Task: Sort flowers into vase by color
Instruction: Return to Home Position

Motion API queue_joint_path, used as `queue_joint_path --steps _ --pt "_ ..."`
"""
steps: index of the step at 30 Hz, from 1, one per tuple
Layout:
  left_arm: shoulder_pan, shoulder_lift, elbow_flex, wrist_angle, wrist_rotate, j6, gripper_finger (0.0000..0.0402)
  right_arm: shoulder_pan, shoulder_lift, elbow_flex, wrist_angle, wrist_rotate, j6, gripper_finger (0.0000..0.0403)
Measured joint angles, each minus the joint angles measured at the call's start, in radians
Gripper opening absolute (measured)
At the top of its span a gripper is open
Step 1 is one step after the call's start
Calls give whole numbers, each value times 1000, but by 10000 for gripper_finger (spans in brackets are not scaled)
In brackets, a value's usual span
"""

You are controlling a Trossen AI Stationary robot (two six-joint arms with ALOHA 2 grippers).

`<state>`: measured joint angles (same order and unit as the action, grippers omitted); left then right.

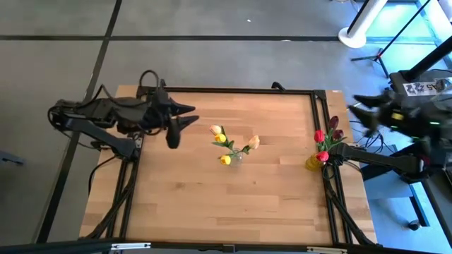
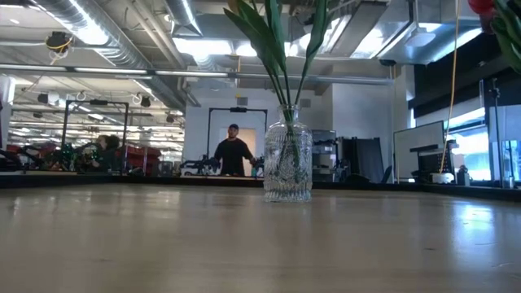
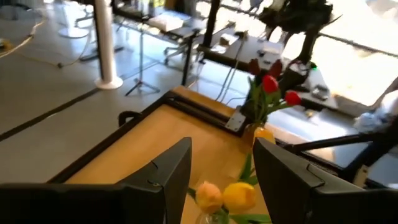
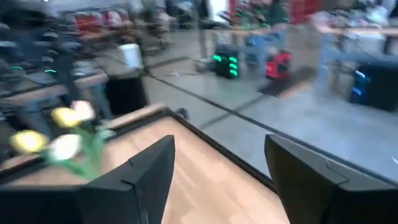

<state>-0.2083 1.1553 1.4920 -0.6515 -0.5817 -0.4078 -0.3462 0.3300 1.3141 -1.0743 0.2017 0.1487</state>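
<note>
We see yellow and peach tulips (image 1: 221, 138) on long thin green stems, standing in a clear ribbed glass vase (image 2: 287, 167) near the middle of the table (image 1: 212, 204). At the table's right edge, red and dark maroon tulips (image 1: 320, 135) crowd a yellow vase (image 1: 313, 164). The left gripper (image 1: 195, 114) hovers over the table's left part, fingers spread and empty. The right gripper (image 4: 219, 142), beyond the right edge, is likewise spread, holding nothing

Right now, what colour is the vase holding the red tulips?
Yellow: the vase shows best in the high view.
</note>
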Motion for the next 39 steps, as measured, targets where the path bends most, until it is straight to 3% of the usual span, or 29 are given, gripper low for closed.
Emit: queue_joint_path --steps 6,9,12,18,26,32,34,39 --pt "33 -275 -325 183 70 24 169 0 5 -291 346 259 42 247" --pt "35 -415 -426 134 58 18 169 -1 1 -384 502 427 -51 247" --pt "34 -541 -491 6 -3 54 169 -1 2 -463 538 501 -51 235" --pt "34 -747 -613 -30 -13 -116 169 -1 14 -552 577 545 60 174" --pt "34 -881 -724 40 77 -30 169 -1 22 -552 606 535 55 101" --pt "34 -939 -870 253 215 119 169 -1 11 -552 684 370 38 76" --pt "34 -956 -921 300 235 142 169 -1 1 -548 735 357 27 71" --pt "34 -1015 -1040 384 235 133 169 -1 -46 -531 832 553 14 56"
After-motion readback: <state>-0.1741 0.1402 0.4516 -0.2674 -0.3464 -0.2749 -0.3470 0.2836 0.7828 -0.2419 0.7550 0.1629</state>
